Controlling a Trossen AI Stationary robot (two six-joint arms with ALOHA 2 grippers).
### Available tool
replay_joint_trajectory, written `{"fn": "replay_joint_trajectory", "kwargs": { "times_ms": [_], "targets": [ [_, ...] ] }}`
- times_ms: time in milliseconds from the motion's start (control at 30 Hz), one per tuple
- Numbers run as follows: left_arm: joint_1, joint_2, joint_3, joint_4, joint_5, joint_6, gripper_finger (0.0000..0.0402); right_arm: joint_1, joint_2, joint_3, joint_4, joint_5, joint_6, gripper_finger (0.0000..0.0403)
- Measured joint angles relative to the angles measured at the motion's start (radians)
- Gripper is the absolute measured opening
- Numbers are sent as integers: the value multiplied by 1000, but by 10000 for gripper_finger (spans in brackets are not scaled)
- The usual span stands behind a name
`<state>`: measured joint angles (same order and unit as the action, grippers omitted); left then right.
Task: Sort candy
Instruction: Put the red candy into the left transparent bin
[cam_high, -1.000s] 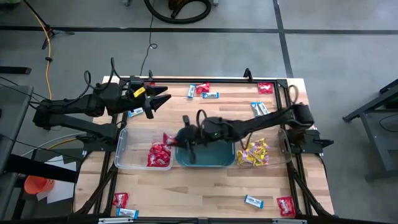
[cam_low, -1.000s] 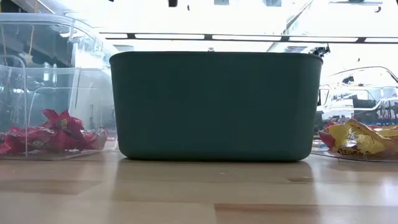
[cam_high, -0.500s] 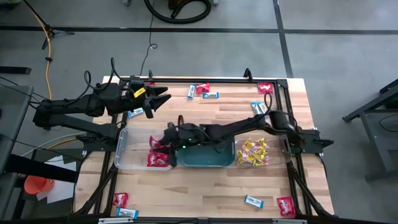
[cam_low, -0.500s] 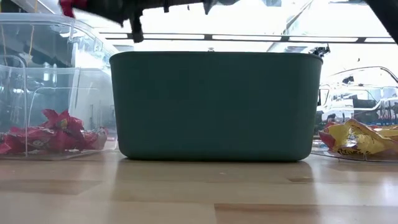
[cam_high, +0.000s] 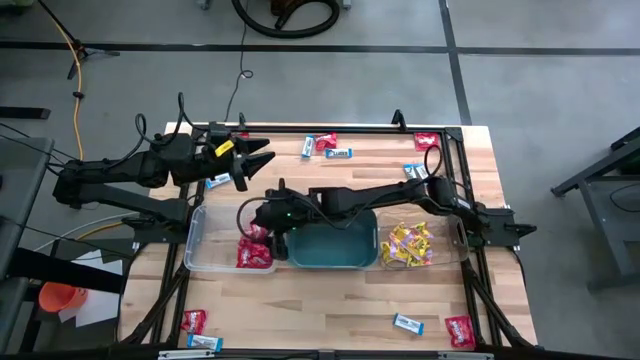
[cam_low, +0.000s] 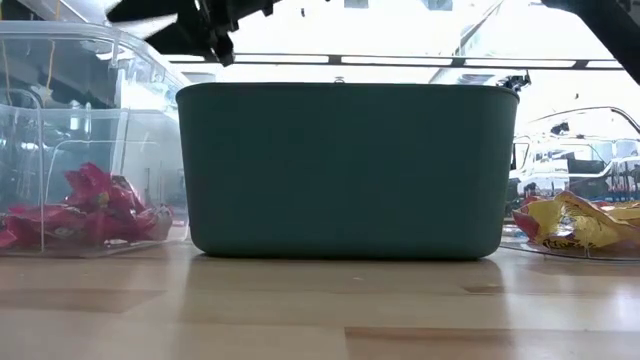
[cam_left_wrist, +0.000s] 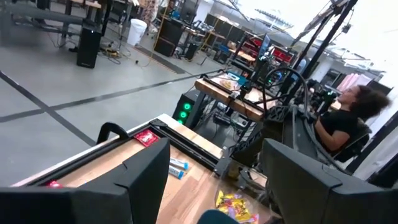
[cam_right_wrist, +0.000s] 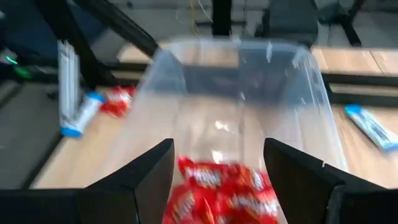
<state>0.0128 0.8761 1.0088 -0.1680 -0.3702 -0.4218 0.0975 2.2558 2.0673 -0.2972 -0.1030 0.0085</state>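
**Red packets in the clear bin, right gripper spread above them**

The red candy (cam_high: 256, 250) lies heaped at one end of the clear bin (cam_high: 200, 245), the end that sits against the teal tub (cam_high: 335, 250); in the right wrist view the same heap (cam_right_wrist: 224, 190) shows directly between that arm's two dark fingers, which stand well apart with nothing between them. The yellow candy (cam_high: 405, 245) is piled in a second clear bin on the tub's other side. Loose packets lie on the table (cam_high: 300, 310): blue-and-white and red ones near the far edge (cam_high: 322, 147), a red one by the far right corner (cam_high: 427, 142), and more along the near edge, including a blue-and-white packet (cam_high: 407, 323) and a red one (cam_high: 460, 330).

The right gripper (cam_high: 262, 222) hangs over the red bin, its arm stretched across the teal tub. The left gripper (cam_high: 255, 160) waits above the far left part of the table, its fingers wide apart and empty.

Judging from this layout, the chief risk is the long reach: if the right arm draws back low, it could catch the tub's rim or the bin wall and shove the containers out of line. The two arms are also near each other, so a left-arm reach toward the far-edge packets could cross the right arm's path. Packets near the table edges could be nudged off by a poorly aimed pick.
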Motion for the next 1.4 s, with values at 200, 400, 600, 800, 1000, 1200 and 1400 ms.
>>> {"fn": "replay_joint_trajectory", "kwargs": {
  "times_ms": [200,400,600,800,1000,1200,1400],
  "targets": [
    [0,-5,0,-20,4,44,241,-9,-50,13,-162,75,-90,243],
    [-1,-35,1,-116,49,85,241,-83,-158,15,-481,166,-144,243],
    [2,-35,1,-204,-12,106,241,-174,-255,13,-846,165,-107,243],
    [93,80,1,-271,-16,64,241,-211,-495,-269,-837,210,1,243],
    [410,263,38,-398,153,19,241,-188,-885,-807,-570,262,331,243],
    [755,538,93,-542,204,29,241,-151,-1122,-1136,-355,249,533,243],
    [915,758,94,-534,212,-114,241,-152,-1185,-1285,-169,246,516,243]
  ]
}}
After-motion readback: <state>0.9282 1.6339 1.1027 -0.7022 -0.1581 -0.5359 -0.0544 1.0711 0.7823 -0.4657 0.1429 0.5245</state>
